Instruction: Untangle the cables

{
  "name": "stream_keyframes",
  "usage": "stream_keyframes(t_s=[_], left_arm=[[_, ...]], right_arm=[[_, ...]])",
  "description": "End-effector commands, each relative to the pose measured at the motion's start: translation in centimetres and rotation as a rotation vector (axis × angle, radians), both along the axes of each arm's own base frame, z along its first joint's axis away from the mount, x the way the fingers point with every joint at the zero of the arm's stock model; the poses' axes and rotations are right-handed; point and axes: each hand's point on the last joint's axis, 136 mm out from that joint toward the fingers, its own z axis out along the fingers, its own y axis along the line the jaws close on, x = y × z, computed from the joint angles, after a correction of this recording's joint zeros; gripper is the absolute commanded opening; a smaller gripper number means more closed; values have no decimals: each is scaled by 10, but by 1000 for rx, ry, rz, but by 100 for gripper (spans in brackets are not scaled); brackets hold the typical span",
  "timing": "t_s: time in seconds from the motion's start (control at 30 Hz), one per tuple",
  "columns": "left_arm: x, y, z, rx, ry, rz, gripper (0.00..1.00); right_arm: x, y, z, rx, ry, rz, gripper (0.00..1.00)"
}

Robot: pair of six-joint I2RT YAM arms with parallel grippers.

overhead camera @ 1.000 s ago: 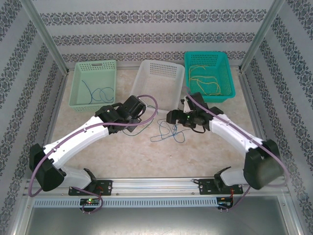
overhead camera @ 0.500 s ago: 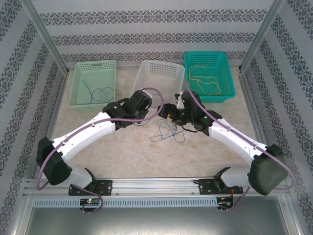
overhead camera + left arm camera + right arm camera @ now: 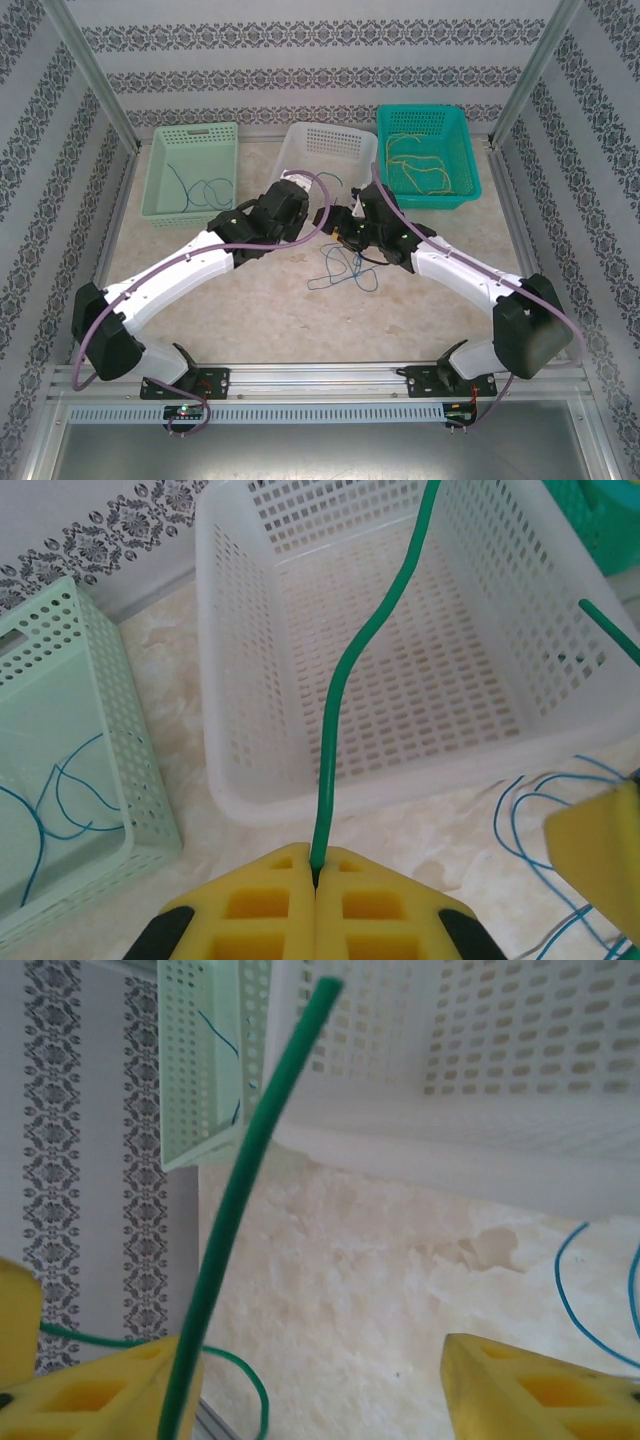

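From where I stand, the left gripper (image 3: 315,872) is pinched shut on a green cable (image 3: 335,710). The cable rises out of its fingers and runs away from it, over the near rim of the white basket (image 3: 215,680), toward the far edge of the table (image 3: 250,300). Its long axis points straight into the basket's mouth, and the basket lies dead ahead of that gripper.

The right gripper (image 3: 320,1380) sits just beside the left one, on its right, with its fingers spread apart. A green strand leans along one finger (image 3: 110,1395), but nothing is squeezing it. I can't tell whether that strand is the far end of the same cable.

The left arm has the hold and is nearer the basket, but I'd judge the next move is the right gripper's: closing on the green strand before the left one lets go.

Room is tight at the sides:
- The pale green basket (image 3: 110,710), with blue cables (image 3: 195,187) in it, stands just to the left.
- The teal basket (image 3: 440,199), holding yellow cables (image 3: 420,160), stands to the right, near the far right corner.
- A loose blue tangle (image 3: 340,268) lies on the table's middle, just near-side of the grippers, where a trailing end might catch.
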Motion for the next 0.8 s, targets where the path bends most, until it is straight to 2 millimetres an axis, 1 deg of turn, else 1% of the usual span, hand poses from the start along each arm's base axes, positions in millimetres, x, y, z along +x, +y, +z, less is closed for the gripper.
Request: stream_keyframes(t_s=[0.0,0.03,0.07,0.17,0.2,0.23,0.3,0.4,0.47,0.53,0.57,0.7,0.73,0.77], left_arm=[[1,3,14,-123,-55,44,0],[1,4,14,-136,-64,51,0],[1,6,16,-151,-78,62,0],[0,14,25,-224,-141,110,0],[0,17,29,-264,-170,132,0],[1,18,34,-307,-199,143,0],[3,21,43,-414,-264,177,0],[6,23,57,-555,-365,212,0],[8,28,64,-622,-426,235,0],[10,37,72,-696,-478,260,0],[12,44,75,-741,-498,276,0],[16,69,80,-937,-556,325,0],[18,73,82,-978,-571,330,0],[20,76,83,-1023,-584,327,0]], right_arm=[[18,10,24,67,-70,-50,57],[20,10,22,71,-70,-62,52],[22,9,21,81,-69,-75,45],[26,6,20,108,-73,-120,18],[29,3,20,129,-77,-143,12],[31,1,20,154,-75,-162,8],[40,-2,27,237,-94,-205,1],[50,1,38,340,-111,-232,0],[53,-1,37,365,-106,-245,0],[55,-10,33,382,-102,-280,0],[56,-17,30,395,-99,-309,0],[61,-46,22,448,-93,-405,0],[62,-50,20,459,-87,-422,0],[63,-53,23,481,-91,-430,0]])
